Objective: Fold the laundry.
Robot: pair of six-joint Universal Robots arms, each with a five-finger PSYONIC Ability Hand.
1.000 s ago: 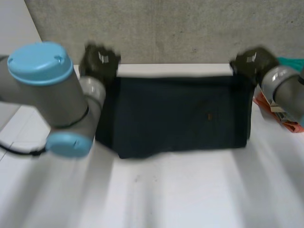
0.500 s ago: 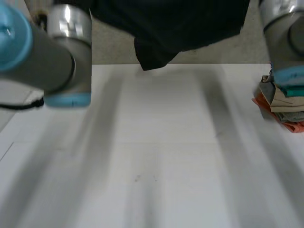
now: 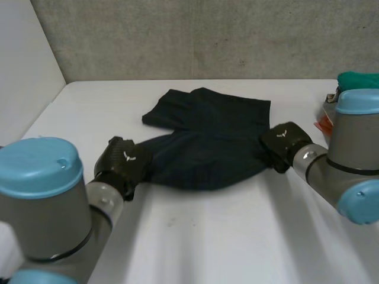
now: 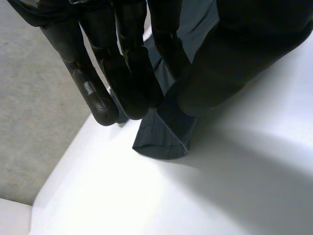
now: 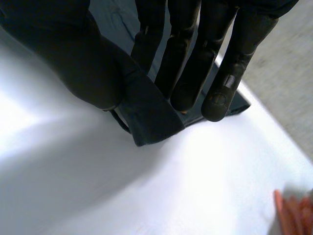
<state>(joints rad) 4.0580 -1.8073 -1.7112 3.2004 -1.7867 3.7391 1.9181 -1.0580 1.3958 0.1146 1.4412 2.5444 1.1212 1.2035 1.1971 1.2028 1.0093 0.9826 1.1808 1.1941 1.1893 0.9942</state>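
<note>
Fingers [image 4: 124,73] and thumb of the left hand [image 3: 122,163] pinch one near corner of a dark navy garment [image 3: 207,139]. The fingers [image 5: 190,58] of the right hand [image 3: 283,144] pinch the other. Half a second ago it hung aloft; now only its far part lies rumpled on the worktop [image 3: 207,236], probably ready for smoothing and folding.

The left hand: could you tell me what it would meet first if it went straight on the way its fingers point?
Probably the white table just past the corner of the dark cloth that the left hand pinches; its fingertips angle down at it, though depth is unclear.
</note>
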